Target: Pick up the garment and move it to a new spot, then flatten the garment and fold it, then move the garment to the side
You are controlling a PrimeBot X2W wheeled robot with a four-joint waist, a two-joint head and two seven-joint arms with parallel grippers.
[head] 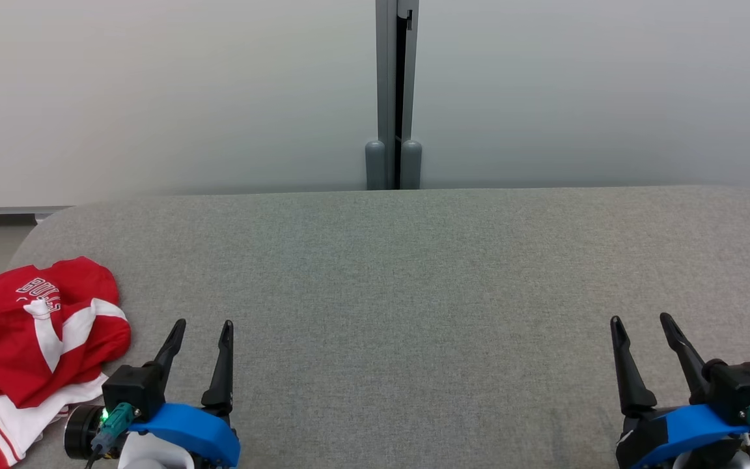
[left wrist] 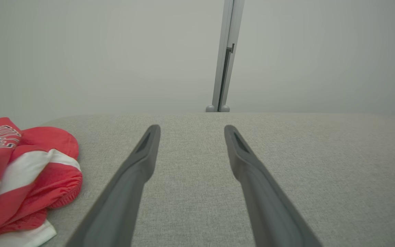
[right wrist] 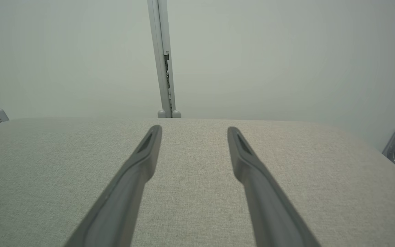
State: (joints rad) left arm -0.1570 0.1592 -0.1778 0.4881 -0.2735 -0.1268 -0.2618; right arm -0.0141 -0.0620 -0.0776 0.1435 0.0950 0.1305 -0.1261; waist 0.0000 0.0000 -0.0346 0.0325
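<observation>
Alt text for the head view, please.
A crumpled red and white garment lies at the left edge of a grey fabric surface. The open, empty left hand is close beside it; the open right hand is far right.

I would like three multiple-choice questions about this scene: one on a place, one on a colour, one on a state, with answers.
1. Where on the grey table does the garment lie?
A. at the robot's left end
B. in the middle
C. at the right end

2. Which colours has the garment?
A. blue and yellow
B. red and white
C. black only

3. How is the left gripper?
A. shut on the garment
B. shut, empty
C. open, empty

Answers: 1 A, it is bunched beside the left gripper; 2 B, red cloth with white stripes; 3 C, its jaws stand apart, holding nothing.
</observation>
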